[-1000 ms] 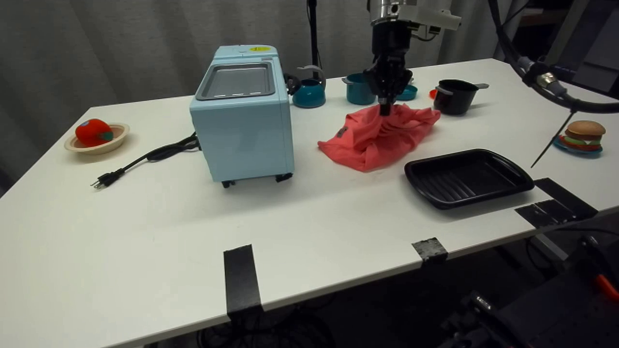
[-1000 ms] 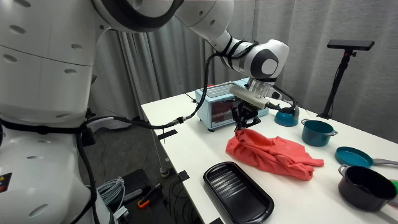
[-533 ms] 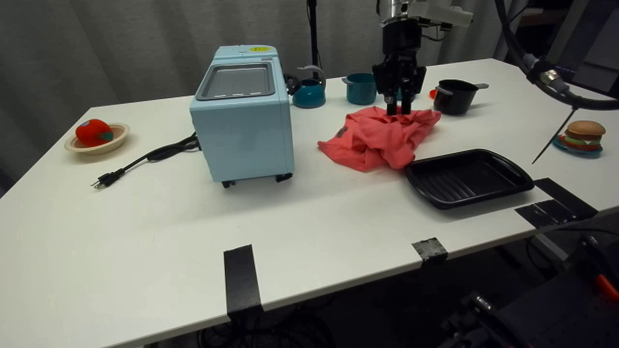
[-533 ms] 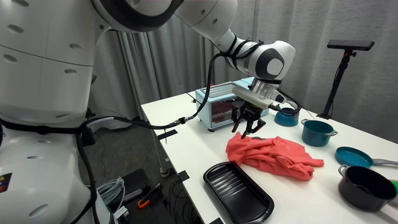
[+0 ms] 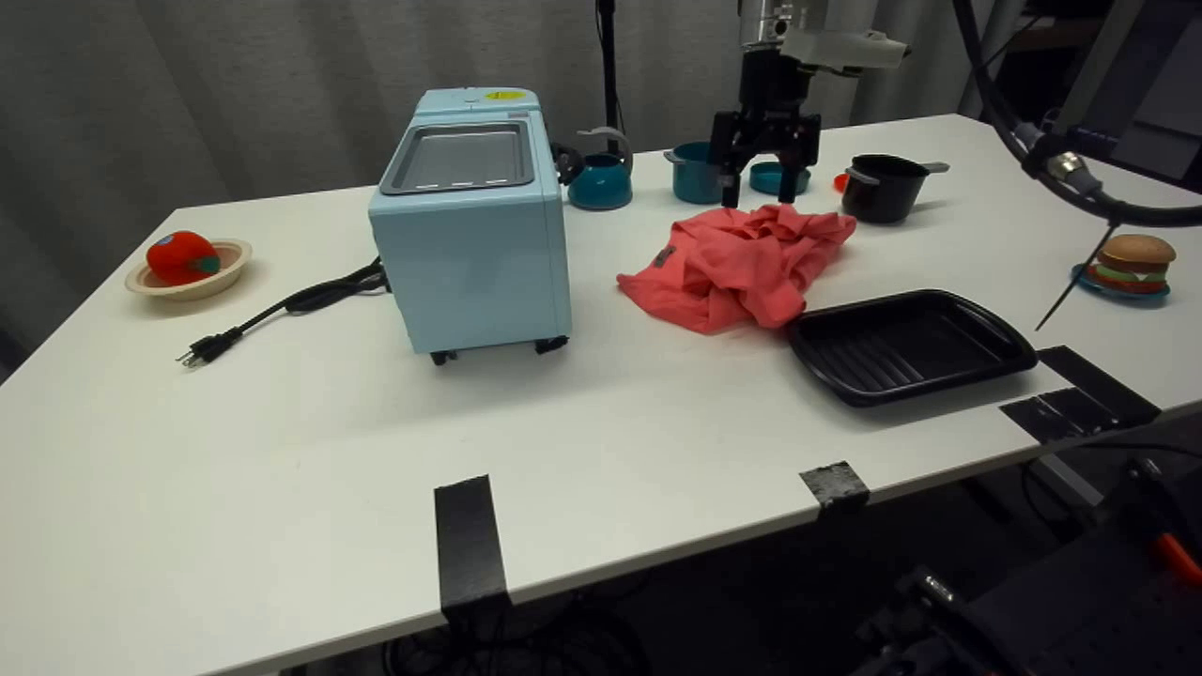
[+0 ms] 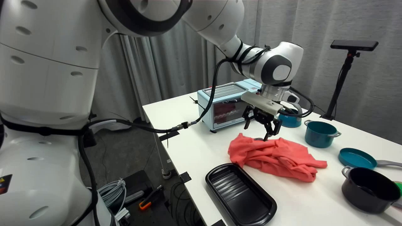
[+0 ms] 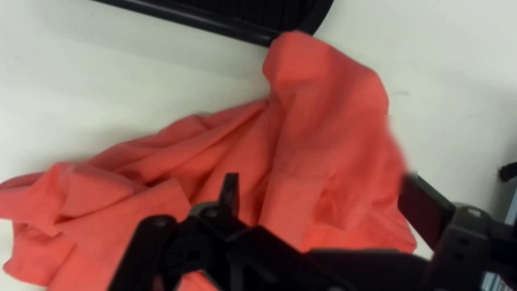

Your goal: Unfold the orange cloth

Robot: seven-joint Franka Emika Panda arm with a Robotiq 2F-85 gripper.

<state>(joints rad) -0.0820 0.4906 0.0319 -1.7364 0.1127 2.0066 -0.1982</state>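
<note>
Well, fingers (image 5: pixel 730 191) wide apart over the rumpled orange cloth (image 5: pixel 737 270)

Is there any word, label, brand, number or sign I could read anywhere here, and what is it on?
No text can be read here.
Yellow sticker on the light-blue toaster oven: too small.
Dark tag on the orange cloth: too small.
Blue mark on the red item: too small.
Dark sticker on the white robot arm: what looks like a yellow triangle, any words too small.
</note>
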